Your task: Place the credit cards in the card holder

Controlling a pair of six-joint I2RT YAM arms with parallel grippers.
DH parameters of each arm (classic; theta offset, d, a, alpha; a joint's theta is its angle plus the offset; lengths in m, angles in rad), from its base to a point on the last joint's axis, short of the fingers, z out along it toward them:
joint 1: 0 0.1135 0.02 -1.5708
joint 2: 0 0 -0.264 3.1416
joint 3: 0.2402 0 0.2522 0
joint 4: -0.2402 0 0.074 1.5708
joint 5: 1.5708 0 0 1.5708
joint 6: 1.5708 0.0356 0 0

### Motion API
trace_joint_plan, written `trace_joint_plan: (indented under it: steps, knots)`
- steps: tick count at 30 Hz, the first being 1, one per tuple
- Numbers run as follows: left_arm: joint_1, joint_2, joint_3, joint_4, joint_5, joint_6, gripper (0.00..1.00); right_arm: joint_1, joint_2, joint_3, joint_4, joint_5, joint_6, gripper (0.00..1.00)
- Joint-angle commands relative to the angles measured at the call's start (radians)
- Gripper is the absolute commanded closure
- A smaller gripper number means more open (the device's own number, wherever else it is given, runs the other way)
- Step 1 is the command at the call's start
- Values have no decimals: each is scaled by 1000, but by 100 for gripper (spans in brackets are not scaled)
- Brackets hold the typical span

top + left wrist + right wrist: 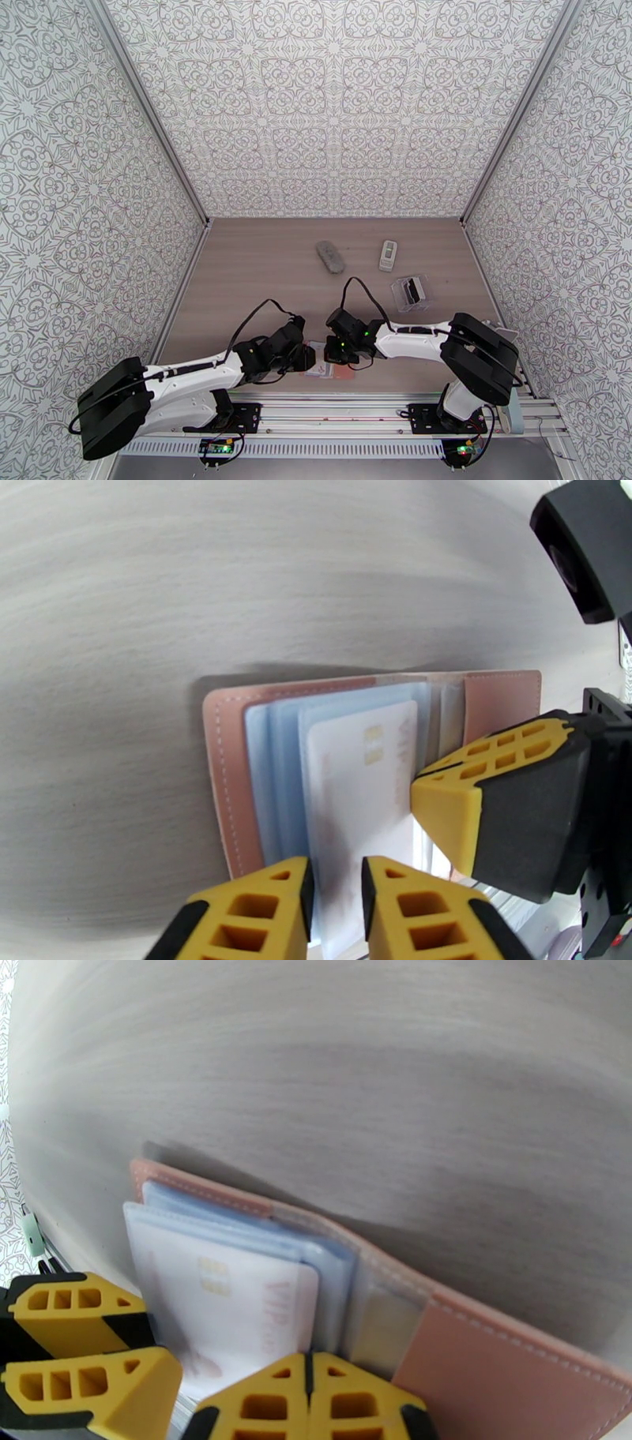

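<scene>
On the surface near the arm bases, the open pink card holder takes a white card. Left fingers are parted at the card's near edge; right fingers, pressed together, pin the sleeves. Next: push it fully in.

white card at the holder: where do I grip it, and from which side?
Probably by the white card's near short edge, coming in from the table's near side with one of the fingers above and one below. It lies flat on the open card holder, its chip end toward the clear sleeves, and the shut right gripper presses on the holder's other side.
</scene>
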Motion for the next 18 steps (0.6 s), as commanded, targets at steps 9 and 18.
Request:
trace_joint_plan:
  steps: [9, 18]
  knots:
    - [-12, -19, 23, 42, 33, 24, 74, 8, -25, 35, -76, 4, -29, 95]
    - [-17, -18, 15, 111, 72, 9, 73, 7, -99, 70, -202, 80, -59, 80]
